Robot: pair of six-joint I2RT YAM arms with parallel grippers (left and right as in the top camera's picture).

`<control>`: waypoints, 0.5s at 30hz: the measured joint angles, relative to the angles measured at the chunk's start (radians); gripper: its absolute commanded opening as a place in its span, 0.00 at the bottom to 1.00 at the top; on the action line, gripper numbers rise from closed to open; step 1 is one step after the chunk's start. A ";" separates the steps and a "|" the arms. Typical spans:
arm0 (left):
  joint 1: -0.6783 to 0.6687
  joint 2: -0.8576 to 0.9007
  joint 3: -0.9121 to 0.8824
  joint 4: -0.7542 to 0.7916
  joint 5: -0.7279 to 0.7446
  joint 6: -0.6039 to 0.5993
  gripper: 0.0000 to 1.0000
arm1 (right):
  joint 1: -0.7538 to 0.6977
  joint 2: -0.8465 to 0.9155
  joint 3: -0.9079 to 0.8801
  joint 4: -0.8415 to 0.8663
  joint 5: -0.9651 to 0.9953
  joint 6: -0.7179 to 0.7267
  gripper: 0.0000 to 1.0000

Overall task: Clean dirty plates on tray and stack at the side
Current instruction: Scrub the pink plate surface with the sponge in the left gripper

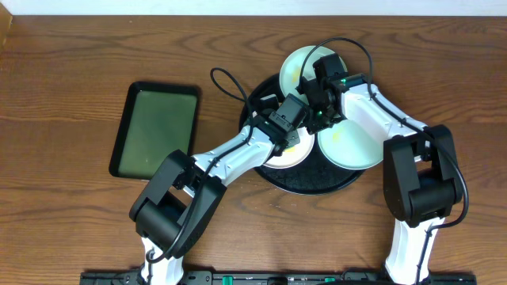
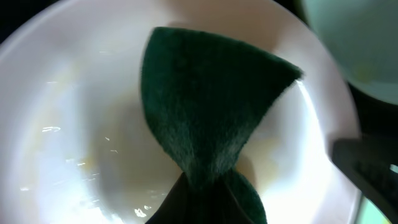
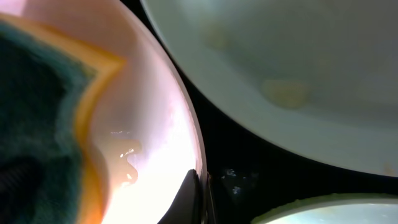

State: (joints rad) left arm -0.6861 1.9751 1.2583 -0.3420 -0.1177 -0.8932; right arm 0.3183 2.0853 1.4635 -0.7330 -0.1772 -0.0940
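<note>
The round black tray (image 1: pixel 317 184) holds three plates. The white plate (image 1: pixel 281 157) lies at its left, the pale cyan plate (image 1: pixel 352 146) at its right, and the pale mint-green plate (image 1: pixel 299 67) at its far edge. My left gripper (image 1: pixel 293 131) is shut on a dark green sponge (image 2: pixel 205 106) that is pressed into the white plate (image 2: pixel 68 124). My right gripper (image 3: pixel 200 190) pinches the white plate's rim (image 3: pixel 168 106). The cyan plate (image 3: pixel 280 74) carries yellowish smears. The mint-green plate's rim (image 3: pixel 311 208) shows in the right wrist view.
A rectangular black tray with a green inside (image 1: pixel 154 131) lies on the wooden table left of the round tray. Both arms cross over the round tray, close together. A black cable (image 1: pixel 230 83) loops above the left arm.
</note>
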 measured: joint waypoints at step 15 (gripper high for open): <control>0.078 -0.032 0.010 -0.183 -0.224 0.016 0.07 | 0.006 0.000 0.000 -0.003 -0.028 0.007 0.01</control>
State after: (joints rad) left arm -0.6083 1.9434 1.2682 -0.5255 -0.3412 -0.8772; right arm 0.3244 2.0853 1.4635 -0.7361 -0.2054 -0.0868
